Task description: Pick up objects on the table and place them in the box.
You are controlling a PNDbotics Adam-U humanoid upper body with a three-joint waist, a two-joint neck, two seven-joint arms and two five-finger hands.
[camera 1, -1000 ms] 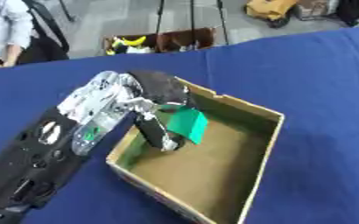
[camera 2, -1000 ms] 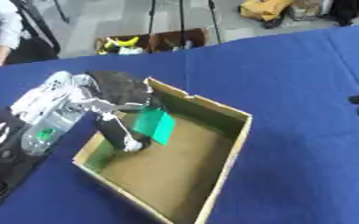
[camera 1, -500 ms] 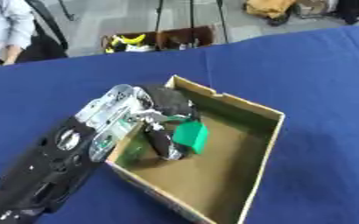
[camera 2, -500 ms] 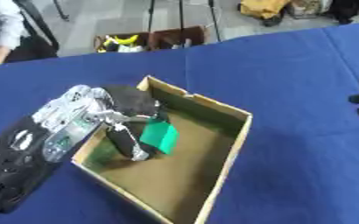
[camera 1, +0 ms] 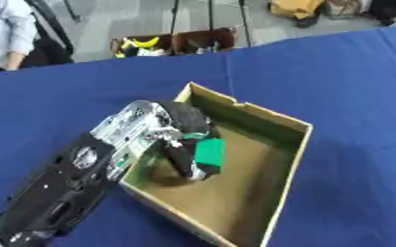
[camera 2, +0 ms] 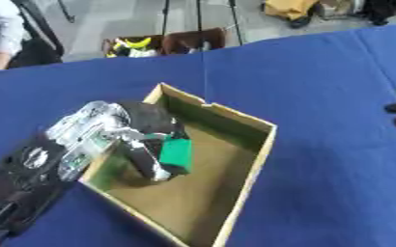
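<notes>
**Blue table, one cardboard box on it**

In front of you the table (camera 1: 336, 72) is covered in a deep blue cloth that fills most of both eye views, running from the near edge up to its far edge, where grey floor shows beyond. The surface lies askew in your view, the far edge sloping up toward the right. Directly on the cloth sits one open cardboard box (camera 1: 296, 144), turned at an angle so one corner points toward the far edge. Its brown walls stand upright and its floor is plain cardboard. The box rests left of the table's middle, with bare blue cloth around it except on the left, where your left arm reaches in.
</notes>
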